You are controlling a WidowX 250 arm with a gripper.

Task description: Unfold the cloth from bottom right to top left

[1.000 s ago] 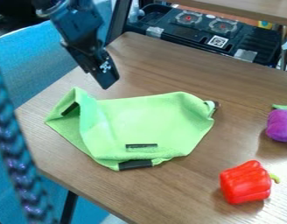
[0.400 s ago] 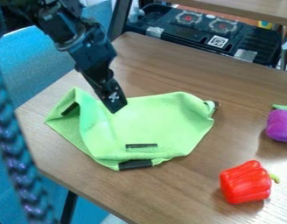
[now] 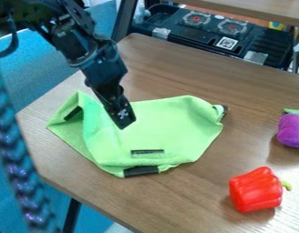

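on a brown wooden table [image 3: 188, 75], see a green cloth [image 3: 176, 120], rumpled and partly folded, flatter through the middle, with a raised fold at left. note a black robot arm [image 3: 98, 63], entering from upper left and slanting down to the right, over the cloth. at its lower end, find a black gripper [image 3: 126, 124], tilted downward before the cloth's left half; cannot tell how far open, or whether holding or touching fabric. well apart at right, spot a red pepper [image 3: 255, 190] and a purple eggplant [image 3: 292, 130]. on the cloth, count 3 black strips [image 3: 141, 171], 1 left, 2 near the front.
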